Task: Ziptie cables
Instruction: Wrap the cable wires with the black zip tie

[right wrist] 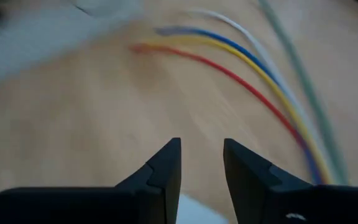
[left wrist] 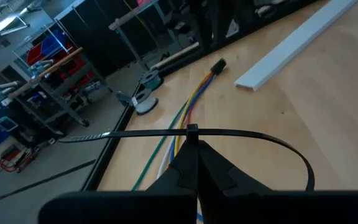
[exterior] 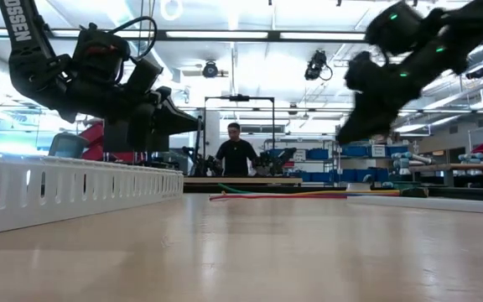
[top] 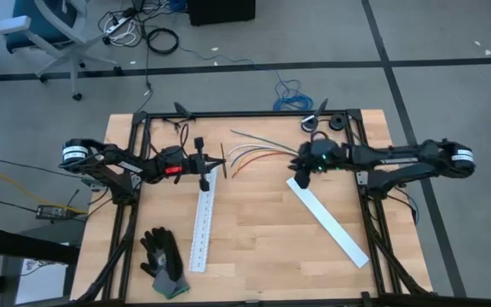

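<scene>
Left wrist: ziptie point(left wrist: 229, 134) (pinched, left hand point(left wrist: 191, 152))

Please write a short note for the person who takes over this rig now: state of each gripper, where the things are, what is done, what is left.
Left gripper: shut on the ziptie, held above the table.
Right gripper: open, empty, hanging over the cables near their joined end.
Cables: loose, fanned out on the table between both arms.
Done: ziptie picked up.
Left: gather the cables, wrap the ziptie around them, close it.

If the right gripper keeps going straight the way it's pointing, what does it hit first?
Probably bare table just ahead of the open right gripper; the red wire of the cables lies beyond. Depth is unclear.
</scene>
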### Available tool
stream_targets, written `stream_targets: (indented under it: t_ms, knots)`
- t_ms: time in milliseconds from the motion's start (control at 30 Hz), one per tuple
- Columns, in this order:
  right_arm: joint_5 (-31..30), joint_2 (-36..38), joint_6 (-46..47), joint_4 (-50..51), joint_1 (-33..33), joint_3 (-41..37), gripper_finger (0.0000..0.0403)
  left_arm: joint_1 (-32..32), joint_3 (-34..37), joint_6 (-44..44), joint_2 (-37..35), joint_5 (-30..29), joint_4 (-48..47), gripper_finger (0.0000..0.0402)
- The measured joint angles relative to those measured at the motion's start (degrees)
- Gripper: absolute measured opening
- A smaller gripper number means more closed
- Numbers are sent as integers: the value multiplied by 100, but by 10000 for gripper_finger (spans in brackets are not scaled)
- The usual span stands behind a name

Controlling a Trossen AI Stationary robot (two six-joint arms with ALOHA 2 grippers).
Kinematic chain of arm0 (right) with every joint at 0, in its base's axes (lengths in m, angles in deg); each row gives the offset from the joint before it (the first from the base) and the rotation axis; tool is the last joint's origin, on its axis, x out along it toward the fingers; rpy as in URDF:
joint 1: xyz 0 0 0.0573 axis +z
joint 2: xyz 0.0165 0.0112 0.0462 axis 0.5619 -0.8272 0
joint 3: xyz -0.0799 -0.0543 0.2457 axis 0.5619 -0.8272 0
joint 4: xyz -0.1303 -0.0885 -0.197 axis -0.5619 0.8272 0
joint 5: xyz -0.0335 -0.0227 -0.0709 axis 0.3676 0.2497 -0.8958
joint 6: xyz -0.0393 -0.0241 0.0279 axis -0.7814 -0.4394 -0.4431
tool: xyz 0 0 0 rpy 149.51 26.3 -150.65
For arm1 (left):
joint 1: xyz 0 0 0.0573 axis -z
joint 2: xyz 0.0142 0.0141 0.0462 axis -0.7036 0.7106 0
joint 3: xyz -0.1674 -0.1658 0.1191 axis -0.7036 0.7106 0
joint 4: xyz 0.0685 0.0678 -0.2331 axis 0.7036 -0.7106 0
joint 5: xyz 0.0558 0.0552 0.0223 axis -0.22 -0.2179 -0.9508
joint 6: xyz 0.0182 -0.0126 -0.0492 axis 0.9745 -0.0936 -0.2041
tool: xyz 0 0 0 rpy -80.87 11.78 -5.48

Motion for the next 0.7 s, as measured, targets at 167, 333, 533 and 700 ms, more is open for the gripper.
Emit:
stream_targets:
  t_ms: [167,333,533,700]
  knots:
    - [-1394,194,526,1216,486,-36,109,0,-160,-48,22,46,26,0]
    - [-1863,79,1211,2366,542,-41,109,-13,-502,-48,450,269,27,0]
    - [-1852,87,1685,3231,545,-41,109,-22,-1113,51,1449,423,276,0]
    - [-1762,80,1701,3361,546,-41,109,-15,-1688,27,2225,678,592,0]
